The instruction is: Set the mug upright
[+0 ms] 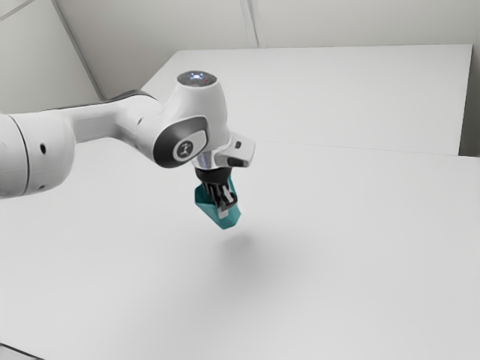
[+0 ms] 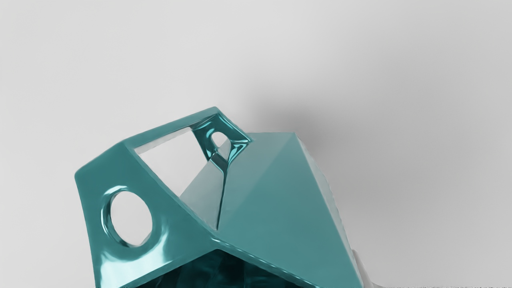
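As a white robot arm (image 1: 112, 124) enters from the exterior view's left, a thin dark line (image 1: 21, 352) crosses the lower corner beneath it; the arm bends down near the middle to its black gripper (image 1: 223, 201), which points at the white table (image 1: 352, 255) and is closed on a teal, angular mug (image 1: 232, 217); the mug hangs tilted in the air above the table, its faceted sides showing around the fingers; a soft shadow (image 1: 244, 249) lies apart from it on the tabletop; farther to the exterior view's right the white table stretches away, with a broad white surface (image 1: 322, 90) behind it and a pale wall (image 1: 360, 22) beyond that.

Across the wrist view, from left to right, comes first the mug's handle (image 2: 89, 200), a bent, flat-sided loop with a rounded hole through its near part and a smaller one farther along; next is the mug's dark hollow (image 2: 216, 270), open toward the gripper; then its smooth, faceted outer wall (image 2: 276, 200), narrowing away from the gripper; a pale sliver of fingertip (image 2: 361, 268) shows right alongside that wall; the shadow spreads blurrily over the table beyond.
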Controlling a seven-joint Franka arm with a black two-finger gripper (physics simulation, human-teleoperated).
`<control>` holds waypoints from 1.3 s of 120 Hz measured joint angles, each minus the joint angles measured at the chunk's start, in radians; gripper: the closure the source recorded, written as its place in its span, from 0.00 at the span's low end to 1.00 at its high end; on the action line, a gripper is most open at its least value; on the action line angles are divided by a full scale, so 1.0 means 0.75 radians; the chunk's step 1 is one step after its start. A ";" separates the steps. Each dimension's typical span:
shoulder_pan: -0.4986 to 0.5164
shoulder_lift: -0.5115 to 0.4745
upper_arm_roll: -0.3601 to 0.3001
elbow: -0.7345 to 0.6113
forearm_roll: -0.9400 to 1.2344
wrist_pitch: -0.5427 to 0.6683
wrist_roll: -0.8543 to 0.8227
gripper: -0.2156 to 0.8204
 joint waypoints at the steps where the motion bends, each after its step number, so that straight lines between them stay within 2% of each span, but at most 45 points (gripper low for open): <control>1: 0.002 0.001 0.000 0.000 0.003 -0.001 -0.003 0.97; 42: 0.193 0.045 -0.001 -0.043 0.052 0.033 -0.061 0.97; 104: 0.179 0.120 0.000 -0.064 0.061 0.108 -0.087 0.97; 148: 0.186 0.126 0.002 -0.097 0.060 0.140 -0.097 0.97; 156: 0.185 0.126 0.002 -0.097 0.058 0.142 -0.097 0.94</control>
